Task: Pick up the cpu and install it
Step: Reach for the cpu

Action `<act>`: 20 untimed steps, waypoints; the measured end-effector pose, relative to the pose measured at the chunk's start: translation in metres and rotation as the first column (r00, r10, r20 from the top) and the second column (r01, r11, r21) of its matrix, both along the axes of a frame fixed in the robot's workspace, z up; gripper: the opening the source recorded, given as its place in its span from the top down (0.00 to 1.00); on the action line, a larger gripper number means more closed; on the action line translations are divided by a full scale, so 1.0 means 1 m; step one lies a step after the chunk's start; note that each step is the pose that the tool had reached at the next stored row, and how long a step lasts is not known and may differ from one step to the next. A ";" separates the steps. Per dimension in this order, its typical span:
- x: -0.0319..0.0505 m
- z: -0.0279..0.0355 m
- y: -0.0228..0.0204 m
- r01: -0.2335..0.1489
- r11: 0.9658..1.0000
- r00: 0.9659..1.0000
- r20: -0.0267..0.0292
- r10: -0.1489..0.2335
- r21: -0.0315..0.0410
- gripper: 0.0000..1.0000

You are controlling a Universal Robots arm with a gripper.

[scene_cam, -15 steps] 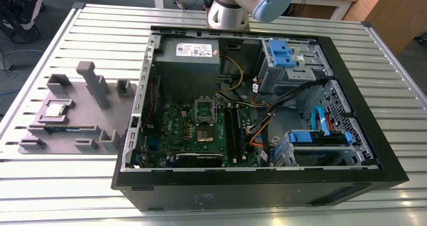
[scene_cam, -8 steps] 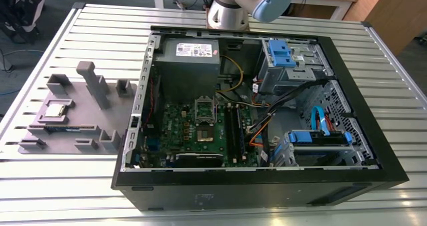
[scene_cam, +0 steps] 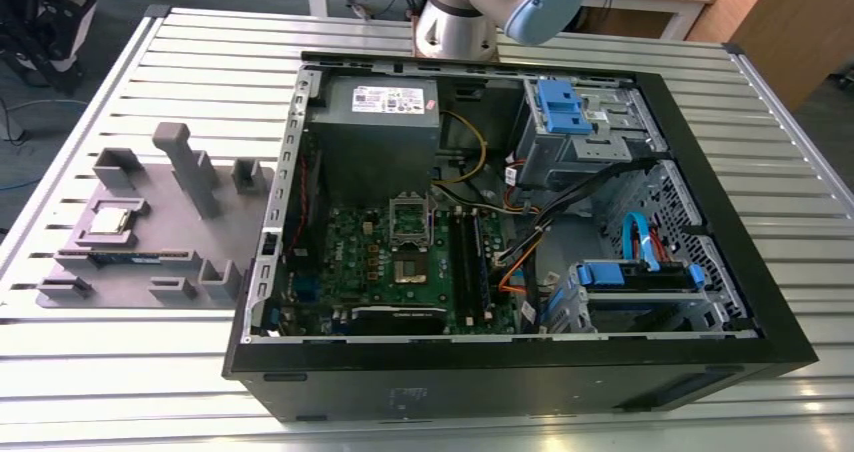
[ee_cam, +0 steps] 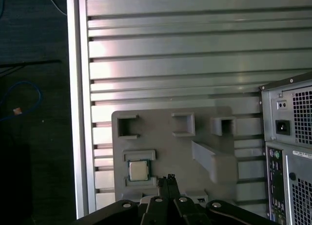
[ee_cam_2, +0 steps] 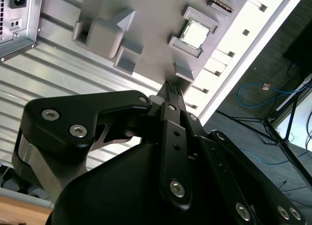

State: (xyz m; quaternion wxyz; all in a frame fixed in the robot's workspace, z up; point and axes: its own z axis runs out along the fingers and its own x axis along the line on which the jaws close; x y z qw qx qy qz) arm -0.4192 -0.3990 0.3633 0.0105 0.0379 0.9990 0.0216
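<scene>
One robot arm (scene_cam: 494, 12) stands at the far rim of an open computer case (scene_cam: 534, 377) in the exterior view, on a slatted metal table (scene_cam: 120, 372). The cpu (scene_cam: 114, 219) lies flat in a walled pocket of a grey fixture plate (scene_cam: 174, 247) on the exterior view's left. That puts it beside the case and well apart from the motherboard socket (scene_cam: 411, 222) inside it.

In the first wrist view, the gripper (ee_cam: 168, 178) hangs over the plate with its fingers pinched together, holding nothing. The tips appear near the cpu (ee_cam: 138, 170), off to one side rather than over it.

In the second wrist view, the fingers are likewise drawn together, and the cpu (ee_cam_2: 195, 34) sits untouched in its pocket.

The risk looks plain. Fingers this narrow and off-centre could strike the pocket wall or the chip's metal top instead of straddling it. A skewed grip could tilt the chip and spoil its seating in the socket.

Room is tight at plate level, where the pocket walls hug the chip and a tall post (scene_cam: 187, 167) rises nearby. Above the plate the way is open. The case wall and loose cables (scene_cam: 521, 257) crowd the socket side.
</scene>
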 end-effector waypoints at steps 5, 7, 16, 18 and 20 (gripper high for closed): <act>0.0000 -0.0042 0.0000 0.000 1.000 1.000 0.000 0.000 0.000 0.89; 0.0000 -0.0057 0.0000 0.000 1.000 1.000 0.000 0.000 0.000 0.89; 0.0000 -0.0134 0.0000 0.000 1.000 1.000 0.000 0.000 0.000 0.89; 0.0000 -0.0148 0.0000 0.000 1.000 1.000 0.000 0.000 0.000 0.89; 0.0000 -0.0163 0.0000 0.000 1.000 1.000 0.000 0.000 0.000 0.89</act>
